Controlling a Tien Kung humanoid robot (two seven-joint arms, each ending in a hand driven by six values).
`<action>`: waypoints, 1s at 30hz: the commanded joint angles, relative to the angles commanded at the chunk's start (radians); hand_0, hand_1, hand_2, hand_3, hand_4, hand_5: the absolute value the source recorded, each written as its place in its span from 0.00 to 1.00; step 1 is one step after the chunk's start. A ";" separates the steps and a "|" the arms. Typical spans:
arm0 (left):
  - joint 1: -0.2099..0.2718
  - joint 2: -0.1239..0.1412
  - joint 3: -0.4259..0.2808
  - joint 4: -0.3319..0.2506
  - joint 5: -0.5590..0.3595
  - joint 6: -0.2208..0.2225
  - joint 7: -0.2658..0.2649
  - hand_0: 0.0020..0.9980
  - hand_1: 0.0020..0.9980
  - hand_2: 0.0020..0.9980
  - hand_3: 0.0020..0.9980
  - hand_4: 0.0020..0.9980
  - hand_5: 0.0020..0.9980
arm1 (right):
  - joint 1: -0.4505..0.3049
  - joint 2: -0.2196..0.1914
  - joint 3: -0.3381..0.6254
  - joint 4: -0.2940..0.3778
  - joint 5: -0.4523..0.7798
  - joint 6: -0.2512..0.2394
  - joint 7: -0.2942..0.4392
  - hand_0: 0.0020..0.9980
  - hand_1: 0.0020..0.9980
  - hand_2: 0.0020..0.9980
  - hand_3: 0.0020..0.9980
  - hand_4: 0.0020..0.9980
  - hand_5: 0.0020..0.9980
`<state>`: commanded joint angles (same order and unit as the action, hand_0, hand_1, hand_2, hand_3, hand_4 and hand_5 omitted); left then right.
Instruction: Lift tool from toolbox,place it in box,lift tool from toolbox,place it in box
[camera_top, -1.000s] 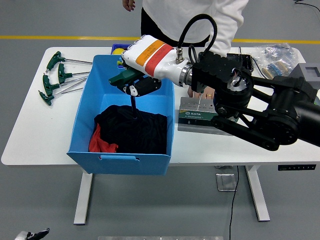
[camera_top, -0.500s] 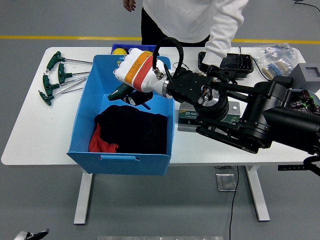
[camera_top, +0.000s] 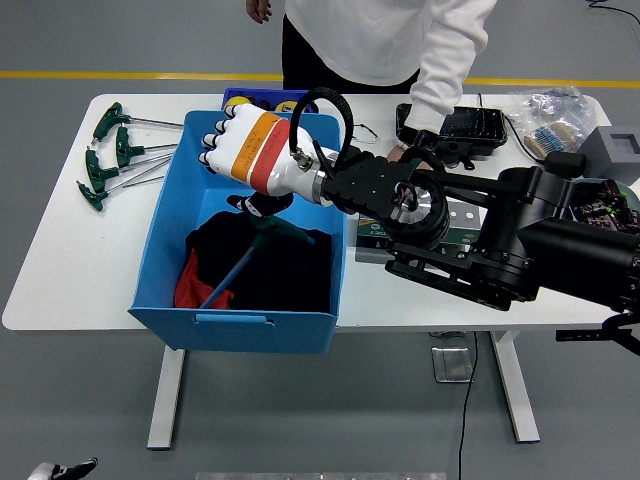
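My right hand, white with an orange and red band, hovers over the far part of the blue box, fingers relaxed and holding nothing. Just below it a green T-handle tool lies slanted on the black cloth inside the box, its shaft pointing to the near left. The green toolbox sits right of the box, mostly hidden under my black forearm. A person stands at the far side with a hand resting near the toolbox. My left arm is out of view but for the tip of the hand at the near left corner.
Several green T-handle wrenches lie on the table's left end. A black case, a plastic bag of parts and a grey box sit at the far right. Red cloth shows in the box's near left corner.
My right hand moved left and sank over the box, and let go of the tool; the tool now lies on the black cloth.
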<state>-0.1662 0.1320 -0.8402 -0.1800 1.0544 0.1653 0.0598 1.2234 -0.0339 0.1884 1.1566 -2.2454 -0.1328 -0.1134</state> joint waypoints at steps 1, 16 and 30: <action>0.000 0.000 0.000 0.000 0.000 0.000 0.000 0.71 0.71 0.72 0.69 0.70 0.64 | -0.001 -0.002 0.003 0.000 0.001 0.001 -0.001 0.84 0.81 0.89 0.90 0.87 0.44; -0.001 -0.003 0.020 0.000 -0.025 -0.002 -0.002 0.71 0.71 0.72 0.69 0.70 0.64 | -0.059 -0.082 0.136 -0.041 0.058 0.002 0.003 0.83 0.80 0.86 0.88 0.87 0.44; -0.001 -0.009 0.027 0.000 -0.043 -0.002 -0.001 0.72 0.71 0.72 0.69 0.70 0.64 | -0.246 -0.267 0.361 0.071 0.236 -0.021 -0.180 0.56 0.57 0.67 0.56 0.90 0.52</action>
<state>-0.1676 0.1229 -0.8134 -0.1800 1.0117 0.1636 0.0586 0.9769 -0.3008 0.5498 1.2272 -2.0095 -0.1539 -0.2931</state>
